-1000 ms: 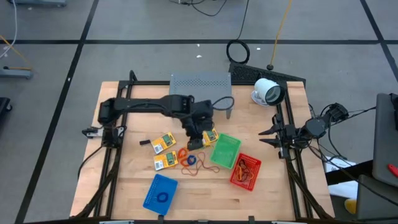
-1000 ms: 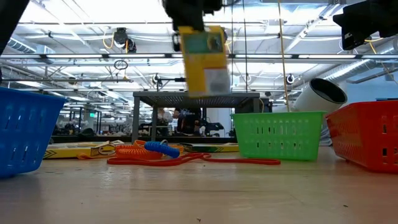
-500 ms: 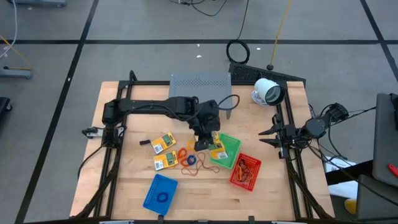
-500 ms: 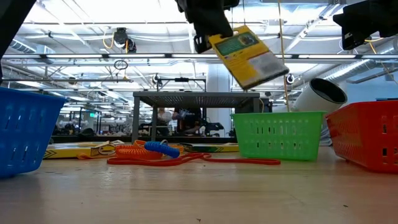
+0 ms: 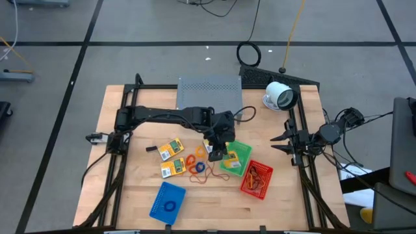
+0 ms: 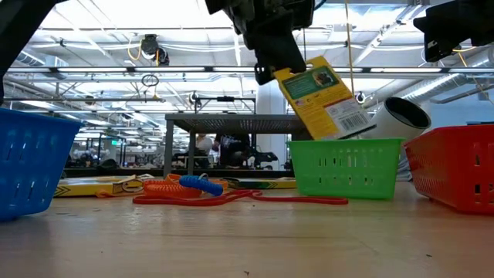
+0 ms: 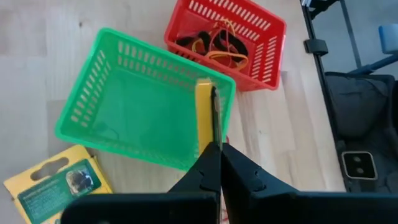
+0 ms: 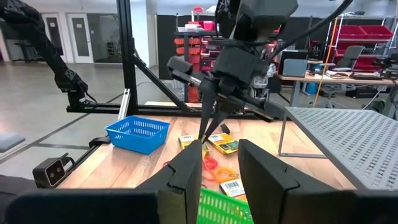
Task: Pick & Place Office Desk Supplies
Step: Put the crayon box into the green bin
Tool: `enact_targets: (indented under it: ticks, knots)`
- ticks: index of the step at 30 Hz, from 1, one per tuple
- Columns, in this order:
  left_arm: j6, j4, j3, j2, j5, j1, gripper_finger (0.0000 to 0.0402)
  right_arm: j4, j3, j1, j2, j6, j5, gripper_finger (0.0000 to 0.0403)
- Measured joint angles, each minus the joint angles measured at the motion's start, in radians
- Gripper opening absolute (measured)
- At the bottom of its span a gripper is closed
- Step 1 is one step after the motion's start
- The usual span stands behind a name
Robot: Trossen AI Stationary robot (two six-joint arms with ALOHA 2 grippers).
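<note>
Three baskets: green basket (image 5: 235,158), red basket (image 5: 257,179) and blue basket (image 5: 168,200) sit toward the bench's near edge.
Left tool (image 7: 214,146): clamped on a yellow packet (image 6: 324,96), held tilted above the green basket, likely for release.
Green basket: looks empty.
Red basket: rubber bands (image 7: 214,45).
Blue basket: one ring (image 5: 170,207).
Right tool (image 8: 221,163): partly apart, empty, at the bench's right edge.

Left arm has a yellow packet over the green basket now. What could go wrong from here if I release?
1. The left gripper pinches the yellow packet by one end, so it hangs tilted; it may slip early.
2. In the left wrist view the packet sits over the green basket's rim near the red basket; it could catch the rim or land outside.
</note>
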Motion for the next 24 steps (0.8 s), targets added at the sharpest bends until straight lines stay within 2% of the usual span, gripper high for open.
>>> enact_targets:
  ticks: [16,24]
  knots:
    - [-0.009,0.013,0.0,0.074,0.085,-0.048,0.0001,0.0,0.0,0.0,0.0,0.0,0.0,0.0093]
    - [-0.019,-0.045,0.0,0.092,0.11,-0.082,0.0002,-0.001,0.0,0.0,0.0,0.0,0.0,0.0094]
